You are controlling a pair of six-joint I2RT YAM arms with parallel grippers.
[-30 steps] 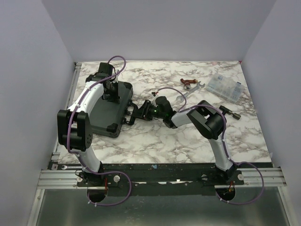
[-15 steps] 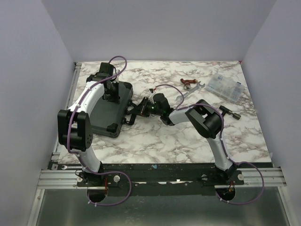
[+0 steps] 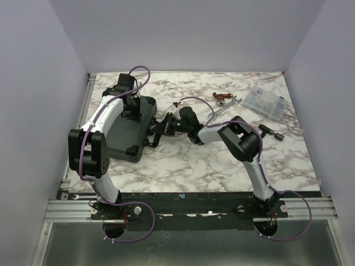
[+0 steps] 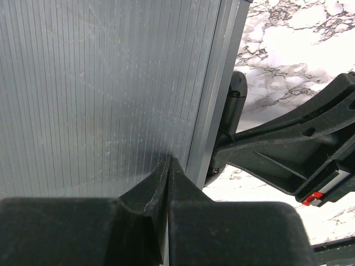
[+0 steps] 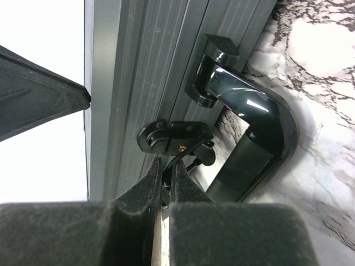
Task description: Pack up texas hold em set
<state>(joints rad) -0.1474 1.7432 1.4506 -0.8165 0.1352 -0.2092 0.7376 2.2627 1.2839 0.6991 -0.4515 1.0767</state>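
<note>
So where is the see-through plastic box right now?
In the top view, the clear compartment box sits at the far right of the marble table, just right of the silver wrench, across from the black briefcase.

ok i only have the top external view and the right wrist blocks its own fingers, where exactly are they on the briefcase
Observer: The right wrist view shows the right gripper shut. Its tips are at the small black latch on the edge of the briefcase, just beside the handle. Whether they pinch the latch is hidden.
Operator: and the left one, is it holding anything
Observer: No. The left wrist view shows the left gripper shut on nothing, with its tips against the ribbed lid near the edge.
</note>
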